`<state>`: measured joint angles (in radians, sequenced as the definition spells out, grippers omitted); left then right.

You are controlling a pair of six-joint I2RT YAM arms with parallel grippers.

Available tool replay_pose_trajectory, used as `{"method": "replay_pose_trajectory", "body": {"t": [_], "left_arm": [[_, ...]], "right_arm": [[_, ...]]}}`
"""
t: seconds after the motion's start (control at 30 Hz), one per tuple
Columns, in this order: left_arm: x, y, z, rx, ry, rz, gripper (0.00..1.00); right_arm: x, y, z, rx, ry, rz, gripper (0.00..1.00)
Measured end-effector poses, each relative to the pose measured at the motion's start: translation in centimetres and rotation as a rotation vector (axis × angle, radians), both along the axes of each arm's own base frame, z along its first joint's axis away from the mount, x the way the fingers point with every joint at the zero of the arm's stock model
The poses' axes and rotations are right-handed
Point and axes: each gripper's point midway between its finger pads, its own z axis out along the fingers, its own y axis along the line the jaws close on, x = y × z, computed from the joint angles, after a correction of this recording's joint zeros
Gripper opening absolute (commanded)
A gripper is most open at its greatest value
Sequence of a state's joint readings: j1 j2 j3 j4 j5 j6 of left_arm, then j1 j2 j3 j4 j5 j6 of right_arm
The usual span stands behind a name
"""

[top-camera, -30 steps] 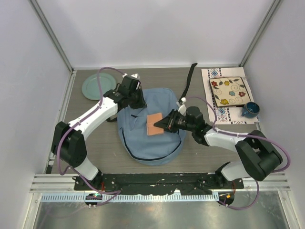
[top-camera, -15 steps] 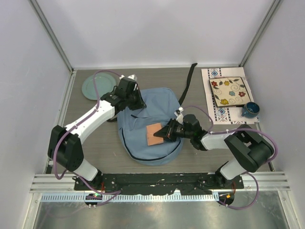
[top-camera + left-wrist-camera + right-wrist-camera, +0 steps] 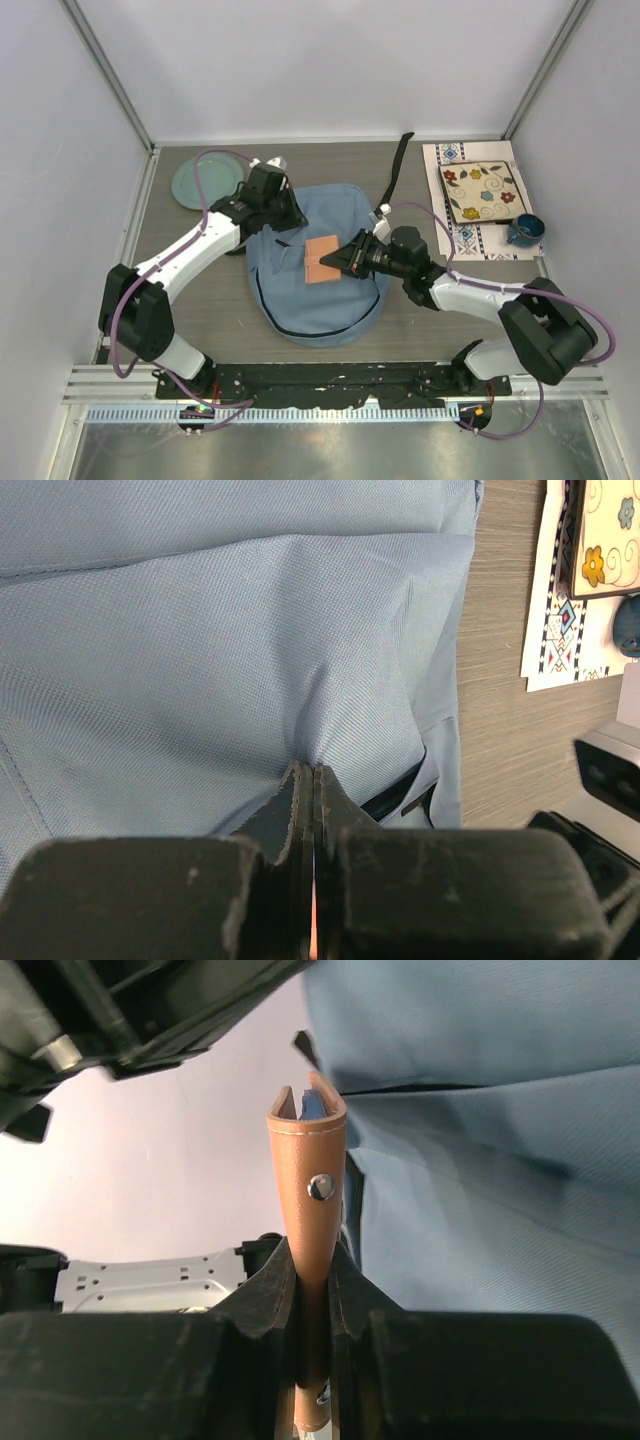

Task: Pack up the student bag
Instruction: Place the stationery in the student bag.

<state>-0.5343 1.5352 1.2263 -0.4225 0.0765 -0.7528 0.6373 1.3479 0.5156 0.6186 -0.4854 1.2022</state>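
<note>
Light blue-grey student bag (image 3: 300, 295) lies flat in the middle of the worktop (image 3: 200, 290), between the two arms, its black strap (image 3: 398, 170) trailing toward the far edge; the left end effector (image 3: 281, 228) is at the bag's far left part, jaws pressed together on a raised fold of the fabric, as the left wrist view shows (image 3: 308, 772); the cloth (image 3: 200, 630) puckers up to that pinch; the right end effector (image 3: 338, 261) reaches in from the right over the bag's middle, jaws narrowed onto a flat tan case (image 3: 322, 260); in the right wrist view the case (image 3: 308, 1185) stands edge-on between the fingers, a small metal stud on its side, with bag fabric (image 3: 500, 1110) just beside it; whether the case touches the bag I cannot tell. A green plate (image 3: 205, 183) sits at the far left; at the far right a patterned mat (image 3: 472, 241) carries a floral square plate (image 3: 483, 192) and a dark blue mug (image 3: 524, 230).
</note>
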Motion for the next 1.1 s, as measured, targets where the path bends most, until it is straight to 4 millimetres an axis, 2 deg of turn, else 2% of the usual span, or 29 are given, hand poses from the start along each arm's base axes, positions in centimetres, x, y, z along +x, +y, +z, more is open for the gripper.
{"method": "replay_pose_trajectory", "body": {"t": [0.07, 0.2, 0.47, 0.8, 1.1], "left_arm": [[-0.1, 0.0, 0.1, -0.001, -0.002, 0.000, 0.00], [-0.2, 0.2, 0.0, 0.001, -0.002, 0.002, 0.00], [-0.3, 0.3, 0.5, -0.025, 0.004, 0.020, 0.00], [-0.4, 0.7, 1.0, -0.096, 0.015, 0.051, 0.00], [0.0, 0.5, 0.4, -0.280, 0.047, 0.073, 0.00]], "right_arm": [[0.7, 0.0, -0.9, -0.014, 0.017, -0.012, 0.01], [1.3, 0.0, -4.2, -0.064, 0.088, -0.024, 0.01], [1.3, -0.3, -6.6, -0.091, 0.126, -0.036, 0.01], [1.4, 0.2, -7.1, -0.057, 0.135, -0.027, 0.01], [1.4, 0.3, -7.2, -0.033, 0.150, -0.034, 0.01]]}}
